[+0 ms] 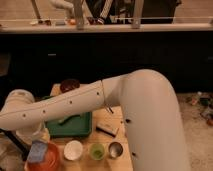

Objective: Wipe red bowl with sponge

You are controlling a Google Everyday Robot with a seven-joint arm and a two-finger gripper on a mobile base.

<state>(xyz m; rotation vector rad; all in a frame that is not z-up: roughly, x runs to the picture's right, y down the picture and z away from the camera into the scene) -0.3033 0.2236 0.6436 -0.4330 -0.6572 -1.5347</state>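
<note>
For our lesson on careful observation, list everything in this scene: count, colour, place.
red bowl: one, orange-red, table's front left
sponge: one, blue, at the red bowl's left side
white bowl: one, white, right of the red bowl
cup: one, green, front middle
metal cup: one, silver, front right
tray: one, green, behind them
dark bowl: one, dark, far edge
table: one, light wood
arm: one, white, crossing the table
tool: one, pale, above the sponge
</note>
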